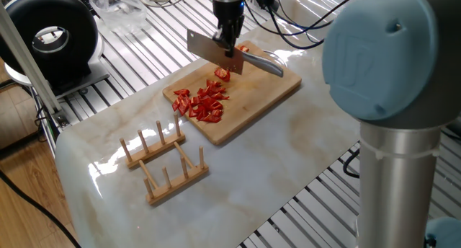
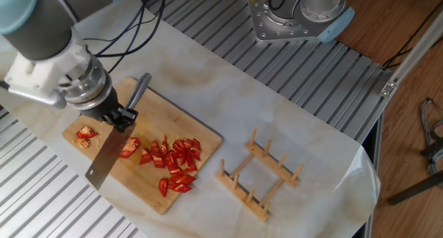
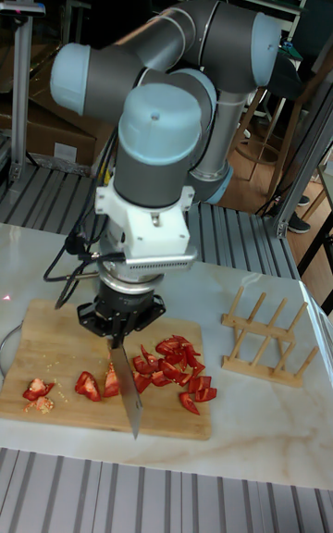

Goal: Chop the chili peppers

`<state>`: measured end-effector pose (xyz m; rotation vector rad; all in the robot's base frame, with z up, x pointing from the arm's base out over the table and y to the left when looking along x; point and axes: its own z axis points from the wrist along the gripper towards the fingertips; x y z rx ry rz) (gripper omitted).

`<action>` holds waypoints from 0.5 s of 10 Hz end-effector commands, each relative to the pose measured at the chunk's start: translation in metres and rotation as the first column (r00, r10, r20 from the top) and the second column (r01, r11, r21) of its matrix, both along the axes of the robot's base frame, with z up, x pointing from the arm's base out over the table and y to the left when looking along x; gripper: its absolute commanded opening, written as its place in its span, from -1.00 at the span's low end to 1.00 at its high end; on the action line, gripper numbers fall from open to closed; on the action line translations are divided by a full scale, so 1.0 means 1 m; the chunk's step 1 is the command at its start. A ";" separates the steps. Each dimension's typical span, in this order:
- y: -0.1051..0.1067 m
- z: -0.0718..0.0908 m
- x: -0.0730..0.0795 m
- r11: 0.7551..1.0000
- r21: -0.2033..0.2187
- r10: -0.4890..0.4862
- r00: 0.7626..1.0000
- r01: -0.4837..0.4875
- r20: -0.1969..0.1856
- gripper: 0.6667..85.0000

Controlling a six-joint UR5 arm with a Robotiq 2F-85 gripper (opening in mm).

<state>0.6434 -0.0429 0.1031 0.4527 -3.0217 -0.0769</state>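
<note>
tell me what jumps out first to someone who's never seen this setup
The cleaver stands out first: the gripper is shut on it, holding the blade over the bamboo cutting board. Next comes the heap of bright red chili pieces on the board, with a small clump of scraps on the other side of the blade. A wooden peg rack sits beside the board on the marble-look tabletop.
</note>
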 end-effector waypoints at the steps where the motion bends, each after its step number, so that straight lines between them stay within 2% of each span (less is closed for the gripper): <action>1: 0.002 0.018 0.002 0.987 -0.032 -0.154 0.987 0.155 0.043 -0.98; 2: 0.001 0.018 -0.001 0.993 -0.032 -0.113 0.993 0.114 0.032 -0.98; 3: 0.007 0.018 -0.008 1.000 -0.004 -0.015 1.000 0.015 0.006 -0.98; 4: 0.018 0.019 -0.019 0.996 0.047 0.078 0.996 -0.076 -0.036 -0.98; 5: 0.018 0.018 -0.018 0.987 0.052 0.155 0.988 -0.153 -0.026 -0.98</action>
